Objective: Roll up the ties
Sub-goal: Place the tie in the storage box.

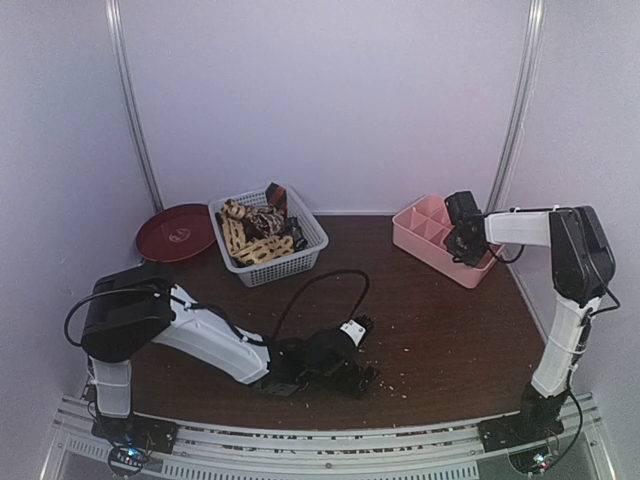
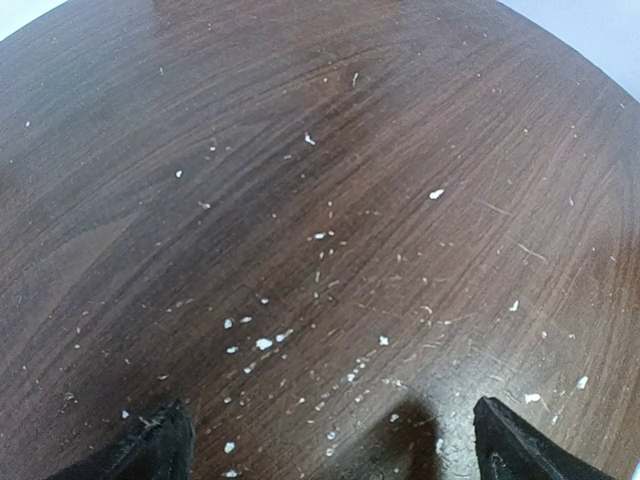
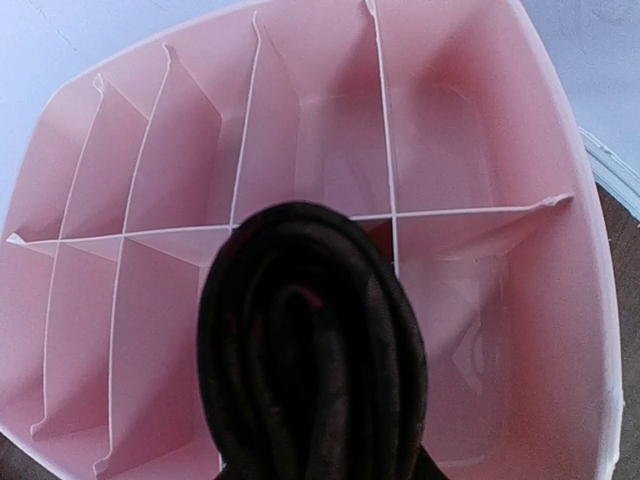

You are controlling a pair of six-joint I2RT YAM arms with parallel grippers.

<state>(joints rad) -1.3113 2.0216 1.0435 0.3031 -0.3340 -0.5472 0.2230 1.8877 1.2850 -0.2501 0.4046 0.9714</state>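
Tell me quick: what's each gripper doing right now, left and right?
Left gripper: open, empty, over the table.
Right gripper: shut on a rolled dark tie, above the pink divided box.

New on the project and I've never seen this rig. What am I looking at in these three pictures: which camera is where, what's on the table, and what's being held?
The machine is two robot arms, the left arm and the right arm, bolted at the near edge of a brown table. Each ends in a two-finger gripper.

The wide picture comes from a fixed camera above and behind the arms. The other two come from cameras on the wrists.

The left gripper is open and empty, low over bare table scattered with pale crumbs. The right gripper holds a rolled dark tie over a pink divided tray.

At the back stand a white basket heaped with more ties and a dark red plate.
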